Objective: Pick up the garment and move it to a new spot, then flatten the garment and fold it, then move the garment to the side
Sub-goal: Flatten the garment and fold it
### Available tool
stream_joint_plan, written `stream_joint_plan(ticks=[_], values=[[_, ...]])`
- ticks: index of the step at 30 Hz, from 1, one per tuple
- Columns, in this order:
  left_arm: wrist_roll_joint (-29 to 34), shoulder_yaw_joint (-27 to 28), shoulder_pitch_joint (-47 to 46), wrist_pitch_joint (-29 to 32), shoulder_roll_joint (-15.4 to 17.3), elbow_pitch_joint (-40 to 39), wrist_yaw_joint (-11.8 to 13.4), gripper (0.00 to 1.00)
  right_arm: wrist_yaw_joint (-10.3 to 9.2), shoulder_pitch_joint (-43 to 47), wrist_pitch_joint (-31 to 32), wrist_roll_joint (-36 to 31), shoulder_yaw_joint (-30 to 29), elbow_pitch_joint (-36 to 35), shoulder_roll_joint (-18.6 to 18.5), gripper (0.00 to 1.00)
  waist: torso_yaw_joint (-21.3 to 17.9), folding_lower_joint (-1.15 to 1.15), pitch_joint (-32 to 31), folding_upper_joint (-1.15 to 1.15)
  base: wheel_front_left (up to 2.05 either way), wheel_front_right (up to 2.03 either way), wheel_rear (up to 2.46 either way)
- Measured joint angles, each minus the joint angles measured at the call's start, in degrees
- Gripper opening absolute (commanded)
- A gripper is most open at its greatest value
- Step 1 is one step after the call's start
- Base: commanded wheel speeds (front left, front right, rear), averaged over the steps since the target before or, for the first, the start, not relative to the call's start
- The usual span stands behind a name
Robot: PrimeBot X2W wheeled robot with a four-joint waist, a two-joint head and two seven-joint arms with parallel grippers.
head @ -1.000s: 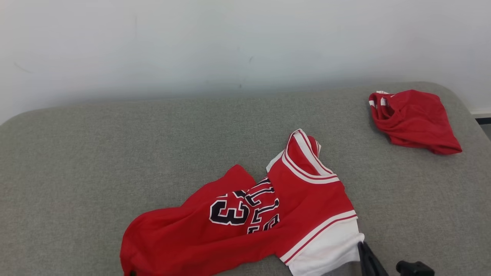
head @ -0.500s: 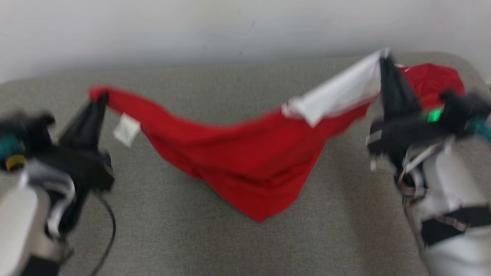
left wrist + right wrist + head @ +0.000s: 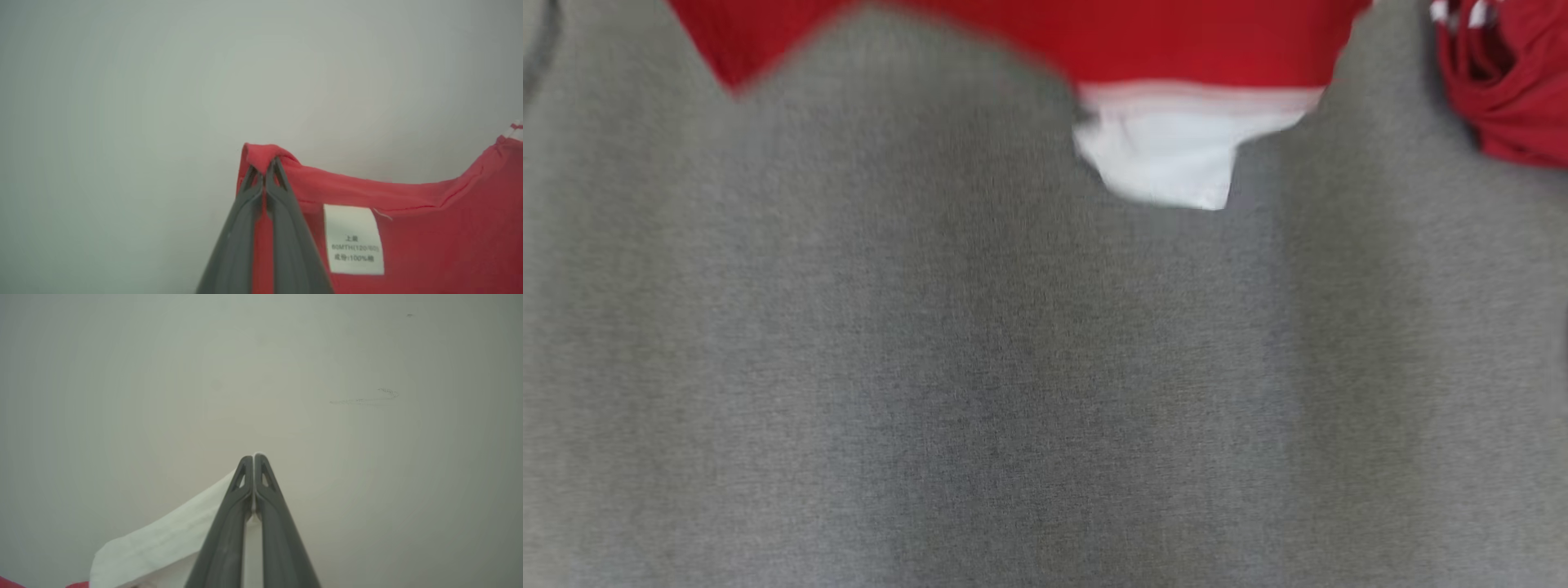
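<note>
Grey upholstered surface (image 3: 1013,367). Garment (image 3: 1013,33), red with white hem (image 3: 1168,155): we hold it aloft toward the far edge, long axis spanning both arms. Left gripper (image 3: 266,163) clamped on a red corner (image 3: 261,152); right gripper (image 3: 254,456) clamped on the white hem.

Crumpled red cloth (image 3: 1515,98) with white trim lies toward the grey fabric surface's (image 3: 1013,392) far right corner; pale wall (image 3: 122,375) faintly scuffed

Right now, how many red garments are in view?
2. One jersey hangs across the head view's top, held by the left gripper and right gripper; the other garment lies bunched at upper right.
</note>
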Motion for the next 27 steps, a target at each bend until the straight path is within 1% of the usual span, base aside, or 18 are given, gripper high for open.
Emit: stream_joint_plan(ticks=[2,3,6,9,13,17,19,22,24,27], values=[[-0.2,0.3,-5.5,-0.6,-0.5,3.2,0.0,0.0,0.0,-5.3,0.0,-1.3,0.5,3.4,0.0,0.0,0.0,0.0,2.1,0.0,0.0,0.0,0.0],[-0.2,0.3,-5.5,-0.6,-0.5,3.2,0.0,0.0,0.0,-5.3,0.0,-1.3,0.5,3.4,0.0,0.0,0.0,0.0,2.1,0.0,0.0,0.0,0.0],[-0.2,0.1,-13.3,-1.5,-1.0,8.1,-0.1,0.0,0.0,-12.8,-0.4,-2.5,0.9,8.8,0.5,0.0,0.1,-0.01,4.8,0.0,0.0,0.0,0.0],[0.3,-1.4,-19.7,-2.8,-1.6,12.3,-0.1,0.0,0.0,-18.9,-1.5,-4.7,0.2,12.9,1.3,0.0,0.0,-0.01,7.0,0.0,0.0,0.0,0.0],[0.0,-3.5,-25.6,-5.6,-2.3,17.5,-0.1,0.0,0.0,-25.5,-3.3,-7.0,-0.2,19.1,2.1,0.0,0.1,-0.02,9.5,0.0,0.0,0.0,0.0],[-0.7,-6.1,-27.3,-6.6,-1.9,19.9,-0.1,0.0,0.0,-27.8,-4.8,-7.8,1.2,22.5,2.8,0.0,0.2,-0.03,10.8,0.0,0.0,0.0,0.0],[-1.8,-6.7,-27.4,-8.0,-1.6,20.6,-0.1,0.0,0.0,-28.1,-5.5,-7.8,1.9,23.8,2.8,0.0,0.3,-0.03,11.2,0.0,0.0,0.0,0.0],[-4.1,-8.1,-27.2,-8.7,-1.2,21.2,-0.1,0.0,0.0,-28.1,-6.0,-7.8,2.8,26.2,2.5,0.0,0.5,-0.03,11.3,0.0,0.0,0.0,0.0],[-4.8,-9.4,-26.4,-8.8,-0.5,21.3,-0.1,0.0,0.0,-28.0,-6.9,-7.1,3.2,27.1,2.4,0.0,0.4,-0.03,11.1,-0.01,0.0,0.0,0.0],[-7.4,-9.7,-25.0,-9.5,0.0,21.6,-0.1,0.0,0.0,-27.5,-7.5,-5.5,4.0,27.7,2.2,0.0,0.2,-0.04,10.8,-0.01,0.0,0.0,0.0]])
